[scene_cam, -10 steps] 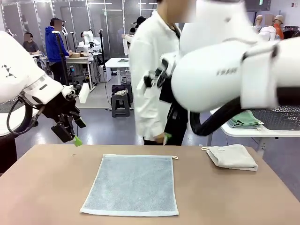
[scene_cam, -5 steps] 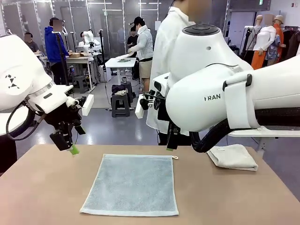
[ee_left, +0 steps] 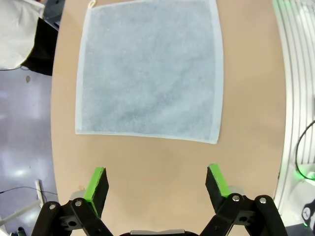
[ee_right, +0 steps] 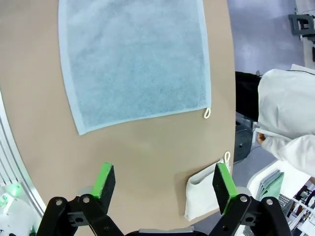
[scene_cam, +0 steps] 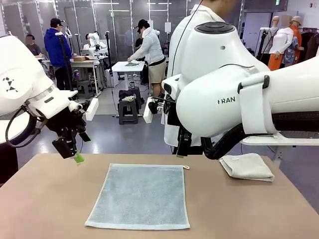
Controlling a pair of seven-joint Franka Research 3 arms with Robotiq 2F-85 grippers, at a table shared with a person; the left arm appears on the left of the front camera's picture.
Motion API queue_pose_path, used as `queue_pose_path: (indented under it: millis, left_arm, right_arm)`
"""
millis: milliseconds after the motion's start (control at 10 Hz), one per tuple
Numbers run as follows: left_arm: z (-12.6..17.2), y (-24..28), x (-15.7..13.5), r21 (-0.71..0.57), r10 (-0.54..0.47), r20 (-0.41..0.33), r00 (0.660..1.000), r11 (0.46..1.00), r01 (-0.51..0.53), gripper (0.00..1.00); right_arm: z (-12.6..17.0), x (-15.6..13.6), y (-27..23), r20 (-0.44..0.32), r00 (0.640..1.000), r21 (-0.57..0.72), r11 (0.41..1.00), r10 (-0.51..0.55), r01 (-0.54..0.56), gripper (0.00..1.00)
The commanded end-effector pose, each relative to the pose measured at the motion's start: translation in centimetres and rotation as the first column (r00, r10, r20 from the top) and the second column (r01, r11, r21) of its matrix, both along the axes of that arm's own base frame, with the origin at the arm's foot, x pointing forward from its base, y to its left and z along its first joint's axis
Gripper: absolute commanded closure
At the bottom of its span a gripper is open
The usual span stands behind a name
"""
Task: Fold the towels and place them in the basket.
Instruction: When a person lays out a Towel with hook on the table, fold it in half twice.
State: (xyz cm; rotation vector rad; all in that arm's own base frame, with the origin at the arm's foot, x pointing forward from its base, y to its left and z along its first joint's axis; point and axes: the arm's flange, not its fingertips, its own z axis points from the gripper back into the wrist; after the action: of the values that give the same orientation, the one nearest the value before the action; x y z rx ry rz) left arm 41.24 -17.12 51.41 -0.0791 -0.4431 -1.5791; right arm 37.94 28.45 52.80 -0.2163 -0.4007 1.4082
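Tan tabletop (scene_cam: 40, 199), busy workshop behind. Grey-blue terry towel (scene_cam: 140, 195) lies flat and unfolded mid-table, near-square, loop at far-right corner. Cream-white folded towel (scene_cam: 247, 166) well apart at its 2 o'clock. Left gripper (ee_left: 157, 171) hovers off far-left corner, green-padded fingers apart, empty; towel at 3 o'clock from fingers. Right gripper (ee_right: 165, 178) hovers near far-right corner, fingers likewise apart, empty; towel at 9 o'clock. Judgement: each arm on own side of towel; paired corner pinch looks the likely next move.
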Motion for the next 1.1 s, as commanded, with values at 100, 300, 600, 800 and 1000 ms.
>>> queue_pose_path:
  millis: [100, 300, 600, 800, 1000]
  left_arm:
    - [-2.6, -1.9, -1.8, 0.069, 0.037, 0.030, 0.999, 0.997, -0.039, 0.00]
    - [-6.1, -4.1, -2.4, 0.152, 0.076, 0.009, 0.997, 0.985, -0.076, 0.00]
    - [-11.7, -6.8, -3.7, 0.284, 0.103, -0.042, 0.994, 0.955, -0.086, 0.00]
    - [-14.9, -7.1, -4.5, 0.326, 0.095, -0.076, 0.993, 0.943, -0.065, 0.00]
    - [-16.5, -6.2, -4.5, 0.308, 0.053, -0.050, 0.997, 0.951, -0.035, 0.00]
  right_arm:
    - [-4.0, -0.9, -0.3, -0.061, 0.997, -0.076, 0.996, 0.049, -0.054, 0.00]
    - [-8.1, -1.6, -0.2, -0.127, 0.990, -0.102, 0.992, 0.057, -0.070, 0.00]
    - [-15.0, -2.0, 1.0, -0.218, 0.974, -0.107, 0.991, 0.061, -0.086, 0.00]
    - [-17.9, -2.4, 1.0, -0.246, 0.966, -0.085, 0.992, 0.073, -0.097, 0.00]
    - [-19.5, -2.3, 0.7, -0.260, 0.962, -0.062, 0.993, 0.086, -0.105, 0.00]
